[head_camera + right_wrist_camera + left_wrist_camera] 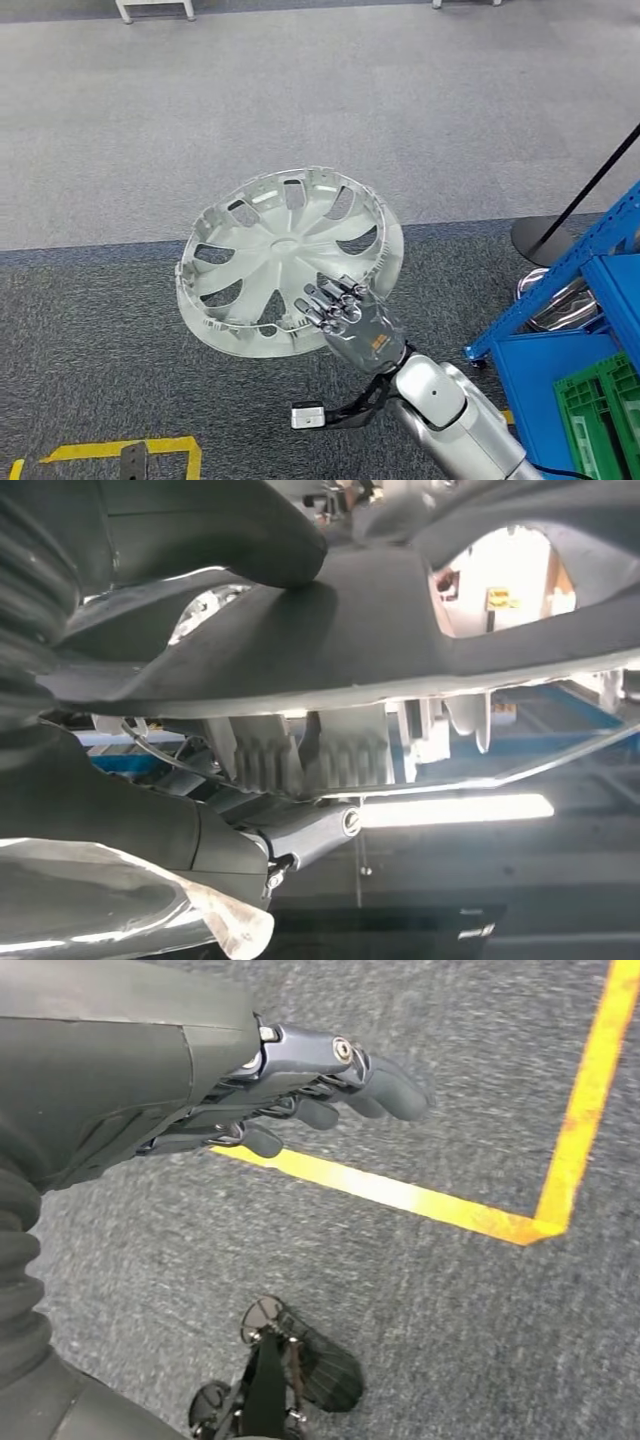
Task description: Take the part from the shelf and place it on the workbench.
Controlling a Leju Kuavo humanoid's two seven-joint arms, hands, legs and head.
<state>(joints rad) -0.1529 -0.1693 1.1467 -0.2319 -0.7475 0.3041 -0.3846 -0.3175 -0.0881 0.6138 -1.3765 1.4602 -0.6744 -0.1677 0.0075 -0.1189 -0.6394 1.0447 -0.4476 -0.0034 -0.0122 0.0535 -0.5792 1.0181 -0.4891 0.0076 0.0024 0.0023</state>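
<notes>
Silver-grey wheel cover gripped at its rim by right hand, carried above carpet, clear of blue shelf; left hand loosely spread, unladen. Next, probably: workbench to be found.

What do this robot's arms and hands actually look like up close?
The right arm is a smooth, rounded silver shell. Its right hand has a grey back with a small orange marking and silver metallic fingers. A small silver-and-black box sits on a dark bracket by the wrist. The left hand has a dark grey cover, a ribbed sleeve and bluish-grey fingers.
</notes>
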